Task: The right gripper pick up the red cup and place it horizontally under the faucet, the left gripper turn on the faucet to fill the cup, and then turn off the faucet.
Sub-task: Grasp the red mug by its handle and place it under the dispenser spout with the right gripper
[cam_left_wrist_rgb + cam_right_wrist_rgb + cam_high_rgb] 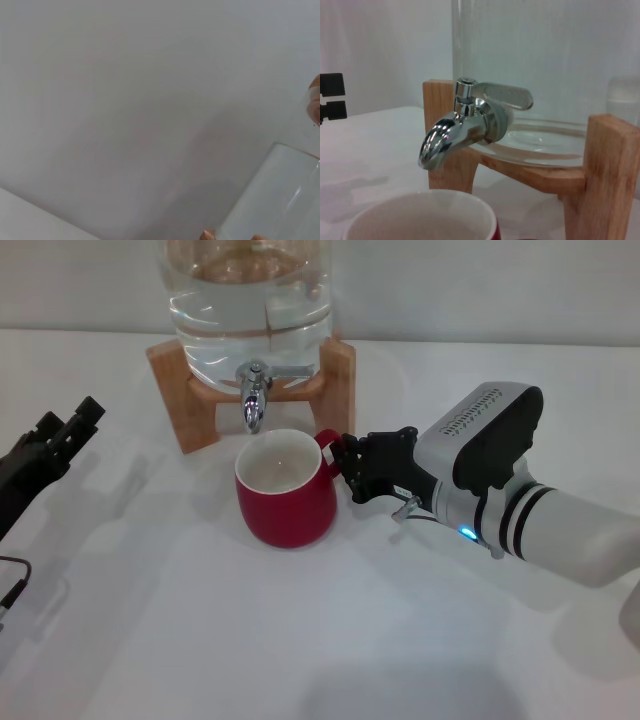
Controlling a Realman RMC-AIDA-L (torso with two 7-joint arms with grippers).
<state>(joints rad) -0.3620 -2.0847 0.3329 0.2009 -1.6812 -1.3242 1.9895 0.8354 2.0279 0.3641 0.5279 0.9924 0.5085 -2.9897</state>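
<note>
The white tabletop (330, 640) carries everything here, and at its far edge stands the glass water jar (250, 300) on its wooden stand (185, 390), which lifts the jar so that a vessel can fit beneath the outlet. The faucet (254, 398) juts from the jar's base toward the robot, spout turned down; in the right wrist view its top lever (502, 95) lies sideways and no water runs, so I judge it shut.

The red cup (286, 490) stands upright on the tabletop directly below and in front of the spout, mouth up and showing a dry white inside, placed to catch the stream. Its small handle (328, 448) points toward the right arm.

The right claw (362, 468) sits at that handle with its black fingers at the loop; whether they are clamped on it or have let go cannot be told. Filling seems the step in hand.

The left claw (62, 430) waits at the left edge, well apart from the faucet; its fingers are spread. It must reach the lever next.
</note>
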